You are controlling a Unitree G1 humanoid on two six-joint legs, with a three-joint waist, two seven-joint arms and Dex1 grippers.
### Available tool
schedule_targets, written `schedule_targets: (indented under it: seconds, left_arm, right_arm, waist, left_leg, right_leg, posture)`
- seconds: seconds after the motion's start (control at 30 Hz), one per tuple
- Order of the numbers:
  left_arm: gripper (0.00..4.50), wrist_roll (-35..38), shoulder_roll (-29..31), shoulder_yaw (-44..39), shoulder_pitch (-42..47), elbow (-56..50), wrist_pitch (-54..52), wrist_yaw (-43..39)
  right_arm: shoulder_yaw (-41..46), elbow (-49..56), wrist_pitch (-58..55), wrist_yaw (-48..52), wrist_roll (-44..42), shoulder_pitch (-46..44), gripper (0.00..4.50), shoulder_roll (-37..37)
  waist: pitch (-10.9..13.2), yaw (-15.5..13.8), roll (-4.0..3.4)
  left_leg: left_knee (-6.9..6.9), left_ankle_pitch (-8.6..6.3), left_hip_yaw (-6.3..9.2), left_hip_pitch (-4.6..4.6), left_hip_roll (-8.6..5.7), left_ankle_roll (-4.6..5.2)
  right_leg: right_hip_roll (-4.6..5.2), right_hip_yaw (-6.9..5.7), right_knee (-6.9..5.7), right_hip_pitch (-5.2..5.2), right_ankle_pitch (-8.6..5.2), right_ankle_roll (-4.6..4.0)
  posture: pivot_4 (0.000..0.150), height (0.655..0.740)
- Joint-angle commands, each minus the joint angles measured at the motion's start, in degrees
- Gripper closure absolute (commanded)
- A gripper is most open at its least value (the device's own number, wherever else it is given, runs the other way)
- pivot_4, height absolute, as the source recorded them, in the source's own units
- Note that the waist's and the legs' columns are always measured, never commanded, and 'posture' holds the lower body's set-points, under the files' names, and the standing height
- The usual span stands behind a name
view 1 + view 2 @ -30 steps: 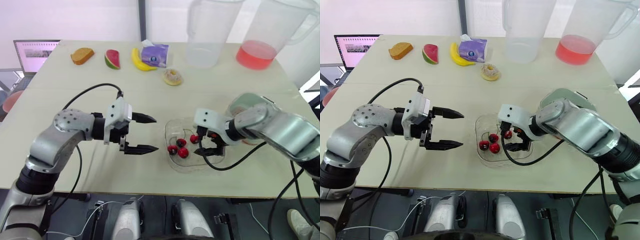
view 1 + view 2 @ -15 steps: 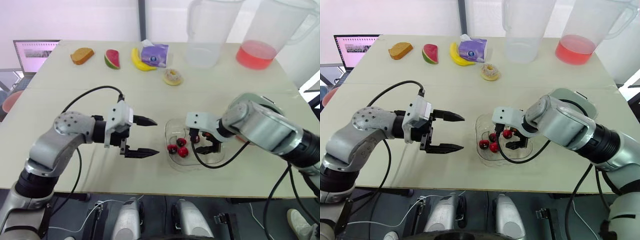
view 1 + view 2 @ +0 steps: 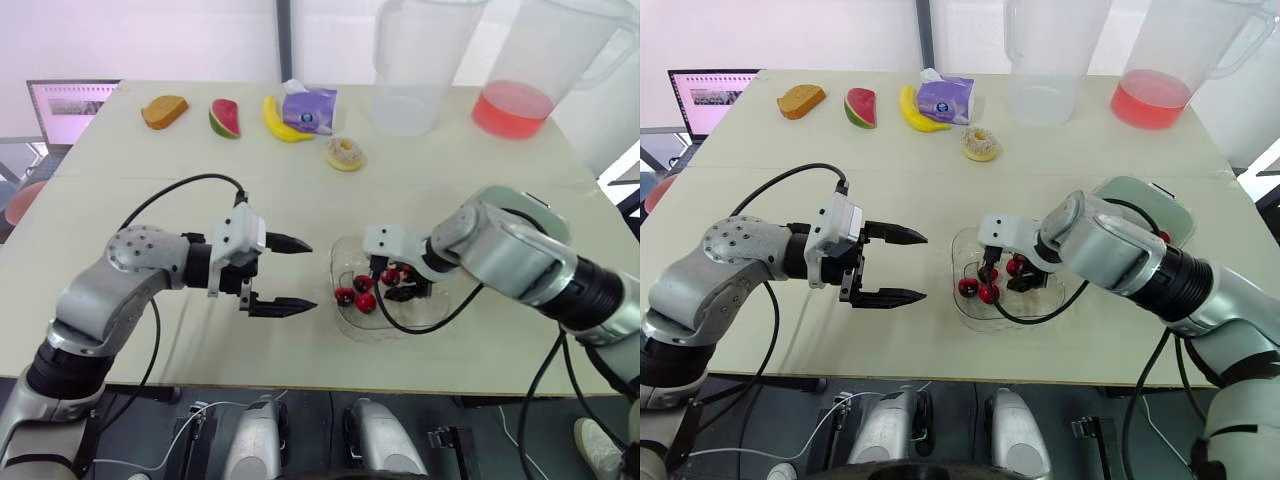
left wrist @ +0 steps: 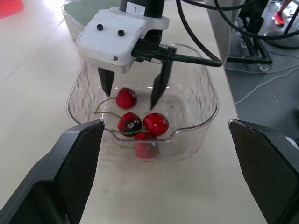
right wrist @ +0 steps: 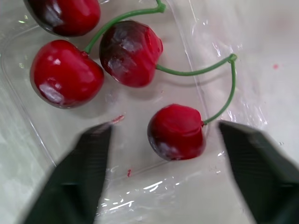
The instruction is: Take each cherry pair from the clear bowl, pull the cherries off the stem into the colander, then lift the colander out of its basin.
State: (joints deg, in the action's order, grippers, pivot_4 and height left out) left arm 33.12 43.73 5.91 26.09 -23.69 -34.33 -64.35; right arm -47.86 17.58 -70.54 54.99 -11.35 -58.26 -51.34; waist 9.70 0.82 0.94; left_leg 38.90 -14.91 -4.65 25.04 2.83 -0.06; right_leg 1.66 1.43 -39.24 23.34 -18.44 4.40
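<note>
Four cherries [image 4: 155,123]; left wrist view shows right gripper [image 4: 131,99], jaws apart.

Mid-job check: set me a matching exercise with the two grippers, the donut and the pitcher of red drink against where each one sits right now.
Column one:
1. left gripper
2. right gripper
3. donut
4. pitcher of red drink

Column two:
A. far right corner of the table
B. open, fingers down inside the clear bowl
C. open, above the table on the robot's left of the clear bowl
D. on the table beyond the bowl, near the banana

Pairs: 1-C, 2-B, 3-D, 4-A.
</note>
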Motion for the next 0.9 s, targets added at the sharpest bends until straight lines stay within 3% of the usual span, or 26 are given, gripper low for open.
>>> schedule_targets:
  seconds: [0.03,0.1,0.13,0.4,0.67,0.9]
  left_arm:
    - [0.00,0.8,0.5,-1.5,0.6,-1.7,0.1,0.2]
    - [0.00,0.8,0.5,-1.4,0.6,-1.6,0.1,0.2]
    - [0.00,0.8,0.5,-1.4,0.7,-1.6,0.1,0.2]
    - [0.00,0.7,0.1,-1.0,1.3,-0.8,0.3,0.0]
    - [0.00,1.0,-1.5,-1.1,3.7,1.8,0.0,0.3]
    - [0.00,6.6,-8.9,-3.7,9.8,7.8,-7.1,6.4]
  right_arm:
    - [1.2,0.3,0.7,0.2,1.5,-0.1,2.84,0.2]
    - [1.4,0.3,0.8,0.3,1.9,0.1,3.70,0.3]
    - [1.4,0.3,0.7,0.3,2.1,0.1,3.79,0.3]
    - [6.1,4.9,-2.8,1.5,0.3,-0.9,3.81,-1.6]
    - [19.4,16.2,-8.5,1.6,-5.5,1.6,3.81,-6.7]
    - [29.8,24.3,3.6,-6.8,-1.8,13.0,3.81,-8.4]
  waist:
    - [0.0,0.0,0.00]
    - [0.0,0.0,0.00]
    - [0.0,0.0,0.00]
    - [0.0,0.0,0.00]
    - [0.0,0.0,-0.01]
    - [0.0,-0.2,0.00]
  left_leg:
    - [0.00,0.00,0.00,0.00,0.00,0.00]
    - [0.00,0.00,0.00,0.00,0.00,0.00]
    - [0.00,0.00,0.00,0.00,0.00,0.00]
    - [0.00,0.00,0.00,0.00,0.00,0.00]
    - [0.02,0.00,0.04,0.04,0.00,0.00]
    - [0.12,0.00,0.05,0.08,-0.02,0.00]
  right_leg:
    - [0.00,0.00,0.00,0.00,0.00,0.00]
    - [-0.01,0.00,0.00,0.00,0.00,0.00]
    - [-0.01,0.00,0.00,0.00,0.00,0.00]
    - [0.00,0.00,0.00,0.00,0.00,0.00]
    - [0.01,-0.02,-0.01,0.01,0.00,0.00]
    - [0.01,-0.03,-0.02,-0.01,0.01,0.02]
  posture:
    - [0.150,0.7400]
    - [0.150,0.7400]
    - [0.150,0.7400]
    - [0.150,0.7400]
    - [0.150,0.7400]
    - [0.150,0.7400]
